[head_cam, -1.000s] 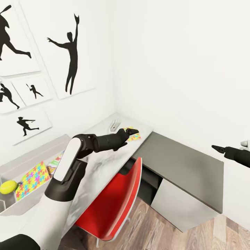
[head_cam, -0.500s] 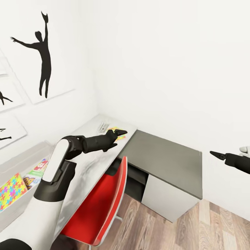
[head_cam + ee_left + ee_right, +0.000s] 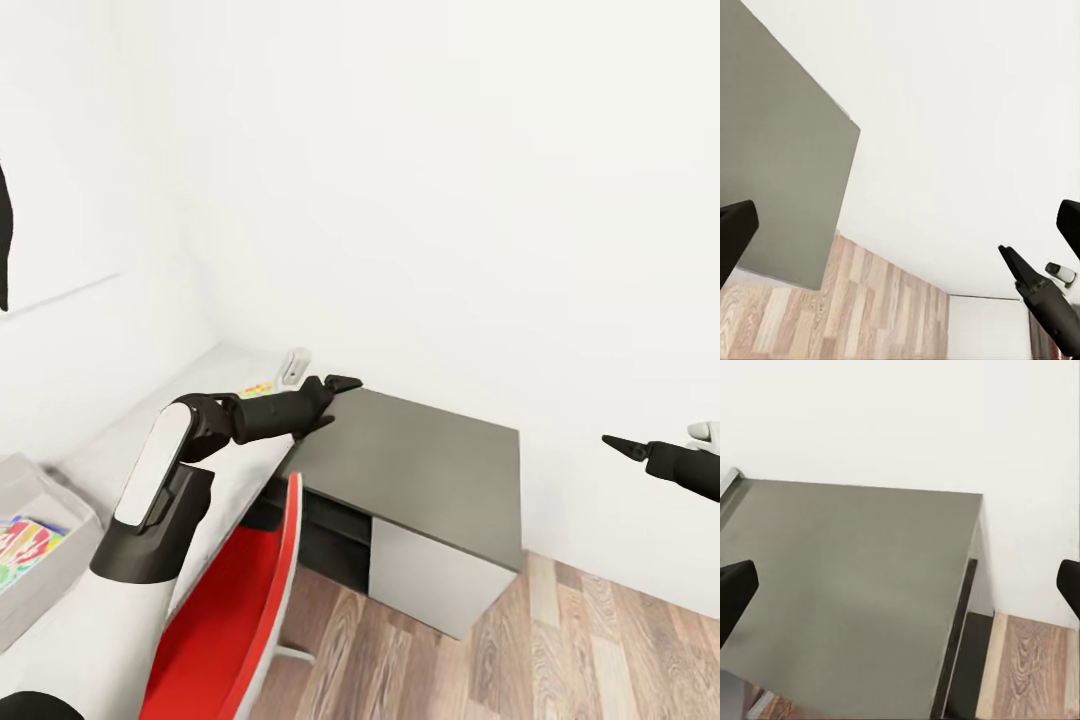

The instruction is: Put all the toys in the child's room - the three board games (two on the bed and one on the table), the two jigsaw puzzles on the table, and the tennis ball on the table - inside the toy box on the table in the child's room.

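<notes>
Left arm: we have the elbow bent sharply, white upper link rising from our shoulder, black forearm reaching forward and roughly level. Left gripper [image 3: 340,383] empty, fingers spread wide per the left wrist view. Right arm: only the black forearm end shows at the head view's right edge. Right gripper [image 3: 618,445] points inward, empty, fingers parted.

One table [image 3: 120,440] is showing, with one toy box [image 3: 40,500] sitting at its near left edge and one puzzle [image 3: 257,388] lying by its far end. One red chair [image 3: 235,610] and one dark cabinet [image 3: 430,450] are standing beside it, and two grippers are showing, left [image 3: 338,384] and right [image 3: 618,446].
</notes>
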Robot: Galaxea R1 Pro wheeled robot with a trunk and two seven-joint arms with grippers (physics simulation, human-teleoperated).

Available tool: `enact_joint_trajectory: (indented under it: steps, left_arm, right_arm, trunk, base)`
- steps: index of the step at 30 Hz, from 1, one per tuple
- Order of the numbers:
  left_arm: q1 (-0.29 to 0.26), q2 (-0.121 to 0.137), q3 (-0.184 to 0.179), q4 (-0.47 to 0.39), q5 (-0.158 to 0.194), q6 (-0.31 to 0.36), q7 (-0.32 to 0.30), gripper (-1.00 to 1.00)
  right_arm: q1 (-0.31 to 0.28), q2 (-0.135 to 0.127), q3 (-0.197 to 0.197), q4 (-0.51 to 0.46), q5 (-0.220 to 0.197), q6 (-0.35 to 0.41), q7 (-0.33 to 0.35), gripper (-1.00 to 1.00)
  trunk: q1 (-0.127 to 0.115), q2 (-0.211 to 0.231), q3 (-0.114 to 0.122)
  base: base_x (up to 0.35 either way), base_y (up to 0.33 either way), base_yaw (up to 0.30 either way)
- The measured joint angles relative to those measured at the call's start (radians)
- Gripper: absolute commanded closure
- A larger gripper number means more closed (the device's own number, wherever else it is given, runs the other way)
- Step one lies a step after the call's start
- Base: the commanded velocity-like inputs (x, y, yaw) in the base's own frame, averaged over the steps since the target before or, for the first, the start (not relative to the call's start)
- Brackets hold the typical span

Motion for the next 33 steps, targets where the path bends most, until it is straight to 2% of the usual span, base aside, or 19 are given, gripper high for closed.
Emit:
enact_joint_trajectory:
  steps: [3, 5, 9, 11, 13, 17, 30, 31, 32, 33]
  left_arm:
    - [0.001, 0.002, 0.002, 0.0, 0.0, 0.001, 0.0, -1.0]
    - [0.01, 0.035, 0.019, 0.0, 0.0, 0.001, -0.003, -1.0]
    - [0.02, 0.053, 0.034, 0.0, 0.001, 0.001, -0.006, -1.0]
    - [0.021, 0.055, 0.036, 0.0, 0.001, 0.001, -0.006, -1.0]
    - [0.023, 0.057, 0.037, 0.0, 0.001, 0.001, -0.006, -1.0]
    - [0.023, 0.057, 0.039, 0.0, 0.001, 0.001, -0.006, -1.0]
    - [0.023, 0.054, 0.025, 0.0, 0.001, 0.001, -0.009, -1.0]
    - [0.002, 0.143, 0.057, 0.022, -0.004, 0.049, 0.0, -1.0]
    - [-0.011, 0.183, 0.093, 0.032, -0.009, 0.057, 0.001, -1.0]
    - [-0.027, 0.21, 0.101, 0.046, -0.007, 0.062, 0.002, -1.0]
  right_arm:
    - [0.0, 0.0, 0.001, 0.0, 0.0, 0.0, 0.0, -1.0]
    - [0.001, 0.002, 0.003, 0.0, 0.0, 0.0, 0.0, -1.0]
    - [0.005, 0.002, 0.005, 0.0, 0.0, 0.0, 0.002, -1.0]
    - [0.015, 0.0, 0.005, 0.0, -0.001, 0.0, 0.014, -1.0]
    - [0.029, -0.002, 0.005, 0.0, -0.001, 0.0, 0.06, -1.0]
    - [0.038, -0.003, 0.005, 0.001, 0.0, 0.0, 0.09, -1.0]
    - [0.041, 0.008, 0.006, 0.0, 0.001, 0.0, 0.101, -1.0]
    - [0.041, 0.009, 0.006, 0.0, 0.0, 0.0, 0.101, -1.0]
    - [0.041, 0.009, 0.006, 0.0, 0.0, 0.001, 0.101, -1.0]
    - [0.041, 0.01, 0.007, 0.0, 0.0, 0.0, 0.101, -1.0]
  trunk:
    - [0.0, 0.0, 0.0]
    - [0.0, 0.0, 0.0]
    - [0.0, 0.0, 0.0]
    - [0.0, 0.0, 0.0]
    - [0.0, 0.0, 0.0]
    - [0.0, 0.0, 0.0]
    - [0.0, 0.0, 0.0]
    - [0.001, 0.0, 0.0]
    - [0.0, 0.0, 0.0]
    - [0.0, 0.0, 0.0]
  base:
    - [0.229, -0.264, -0.298]
    - [0.263, -0.237, -0.251]
    - [0.301, -0.154, -0.094]
    - [0.257, -0.055, -0.03]
    - [0.098, -0.02, -0.011]
    - [0.039, -0.006, -0.004]
    - [0.127, 0.074, 0.0]
    - [0.001, 0.001, 0.0]
    - [0.001, 0.001, 0.0]
    - [0.0, 0.0, 0.0]
